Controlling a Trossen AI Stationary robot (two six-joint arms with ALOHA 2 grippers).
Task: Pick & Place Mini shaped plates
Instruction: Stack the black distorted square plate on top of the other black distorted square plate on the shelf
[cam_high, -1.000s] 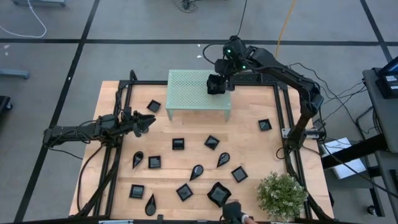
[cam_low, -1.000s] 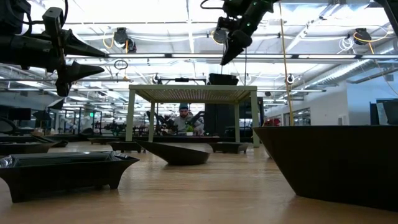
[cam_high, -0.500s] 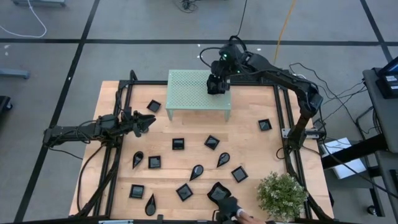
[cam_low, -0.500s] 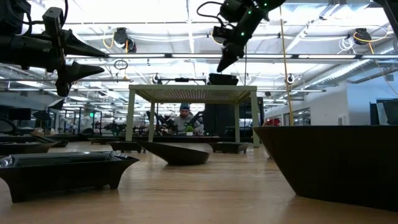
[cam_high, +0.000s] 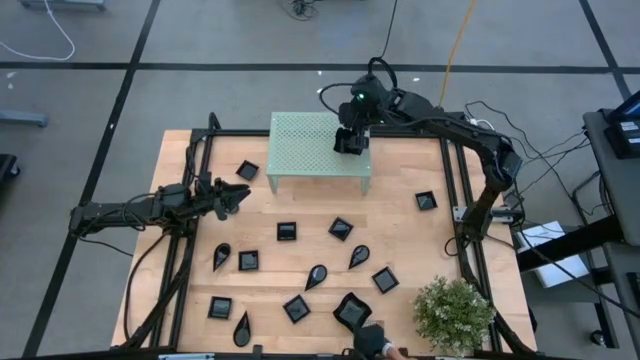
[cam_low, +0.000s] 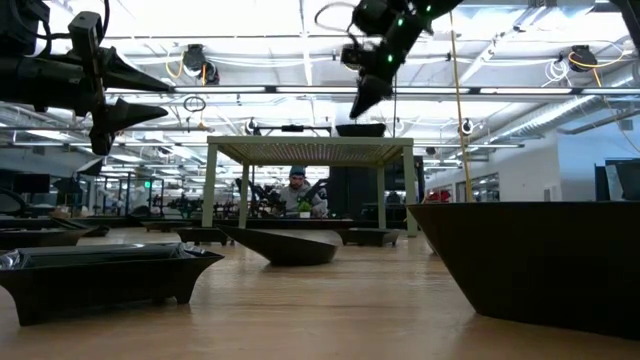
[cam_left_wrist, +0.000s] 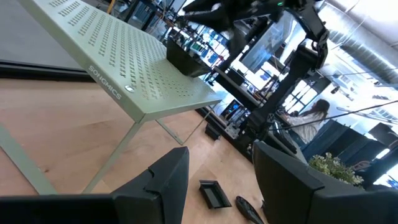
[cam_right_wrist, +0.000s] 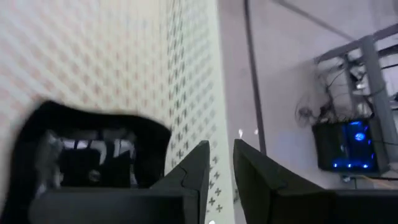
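Right hand over the stand, plate set down

The right hand (cam_high: 351, 142) hovers, fingers narrowly parted and empty, above a mini plate (cam_right_wrist: 87, 155) resting on the green stand (cam_high: 305, 148); left hand (cam_high: 235, 197) waits open over the table (cam_high: 400, 240), where other plates lie.

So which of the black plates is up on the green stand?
Only the black plate on the pale green stand, at its right end beneath the right gripper. All others lie on the table.
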